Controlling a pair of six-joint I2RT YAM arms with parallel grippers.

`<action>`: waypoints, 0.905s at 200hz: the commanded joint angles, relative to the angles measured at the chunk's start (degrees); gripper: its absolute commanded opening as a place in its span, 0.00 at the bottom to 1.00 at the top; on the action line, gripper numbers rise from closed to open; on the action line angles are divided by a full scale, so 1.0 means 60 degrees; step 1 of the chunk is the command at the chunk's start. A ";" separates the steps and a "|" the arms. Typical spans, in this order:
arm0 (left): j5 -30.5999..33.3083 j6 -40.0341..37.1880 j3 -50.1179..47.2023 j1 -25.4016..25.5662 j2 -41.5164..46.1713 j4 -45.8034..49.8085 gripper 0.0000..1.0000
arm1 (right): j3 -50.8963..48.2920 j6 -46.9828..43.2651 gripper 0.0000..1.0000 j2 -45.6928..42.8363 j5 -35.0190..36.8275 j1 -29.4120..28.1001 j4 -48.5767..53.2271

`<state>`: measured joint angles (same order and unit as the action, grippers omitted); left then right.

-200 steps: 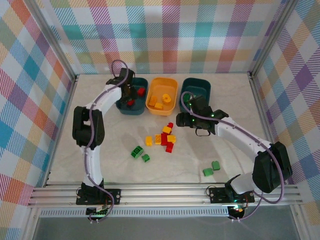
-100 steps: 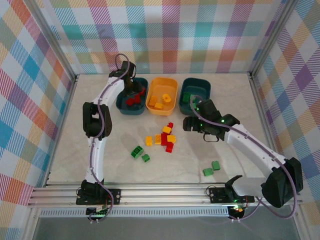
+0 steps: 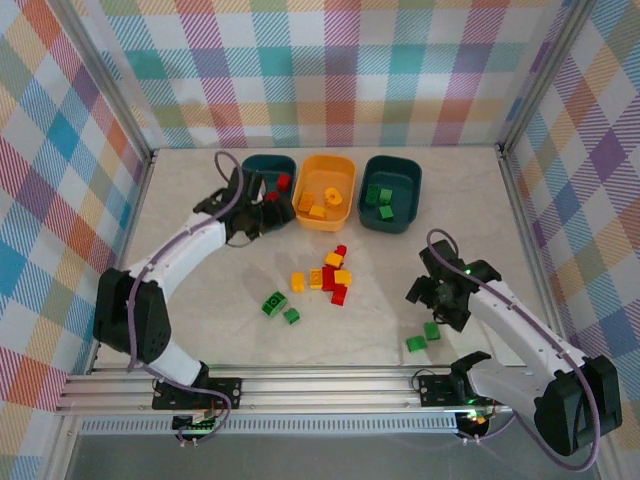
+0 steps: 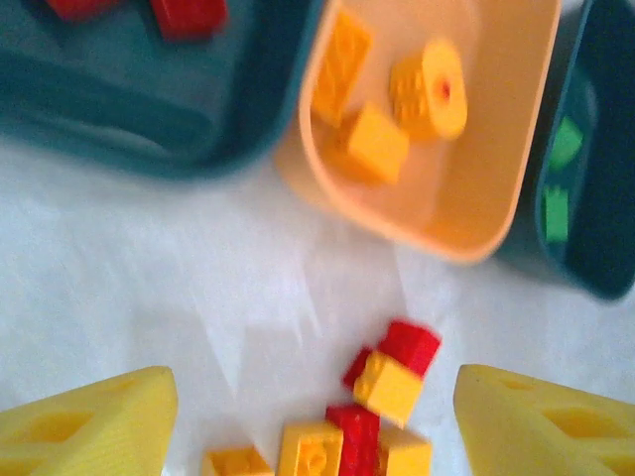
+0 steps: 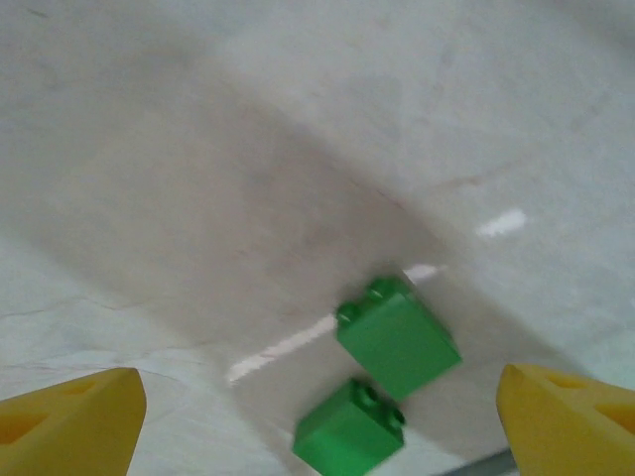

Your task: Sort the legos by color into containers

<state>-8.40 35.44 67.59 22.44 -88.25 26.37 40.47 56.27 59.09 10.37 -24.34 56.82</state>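
**Right claw open over two green bricks at the near right**

The right claw (image 3: 436, 302) hangs low over the bench (image 3: 200, 300), its jaws spread wide with nothing between them. In its wrist view the yellow fingers (image 5: 69, 416) frame a pair of green legos. One brick (image 5: 397, 337) sits a little right of the midline, and the other (image 5: 349, 433) lies just beside it, lower in that view. The pair lies on a diagonal, skewed to the line between the fingers, so I judge the next move needs a short drop and a slight wrist turn to square up on one brick. Their home, the right teal tub (image 3: 403, 222) with greens inside, lies well apart at the far side. The left claw (image 3: 252, 215), also open and empty, hovers just beside the left teal tub (image 3: 262, 165), and it is the nearer arm for the mixed pile (image 3: 332, 275)
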 commanded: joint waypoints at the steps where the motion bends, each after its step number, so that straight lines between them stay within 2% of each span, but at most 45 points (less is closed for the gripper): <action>1: -0.0269 0.0602 -0.1169 0.0257 0.0790 -0.0431 0.74 | -0.0286 0.1172 0.92 -0.0138 -0.0093 0.0013 0.0785; 27: -0.0194 0.0656 -0.2034 0.0478 0.1860 -0.0312 0.74 | -0.0562 0.1535 0.91 0.0179 -0.0590 0.0012 0.0324; 77: 0.0042 0.0328 -0.2500 0.0479 0.3197 0.0798 0.74 | -0.1242 0.1903 0.89 0.1021 -0.1576 0.0014 -0.0993; 106: 0.0202 0.0414 -0.2761 0.0477 0.3708 0.0965 0.75 | -0.1510 0.2043 0.89 0.1006 -0.1334 0.0040 -0.1279; 141: 0.0236 0.0376 -0.2784 0.0479 0.3839 0.1167 0.75 | -0.1656 0.1807 0.82 0.1139 -0.0976 0.0199 -0.1712; 181: 0.0291 0.0363 -0.2788 0.0478 0.3969 0.1314 0.75 | -0.1909 0.1434 0.81 0.1351 -0.0840 0.0879 -0.2247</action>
<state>-7.46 38.11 51.18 25.02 -66.15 32.45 30.65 66.43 66.22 4.56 -21.28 45.60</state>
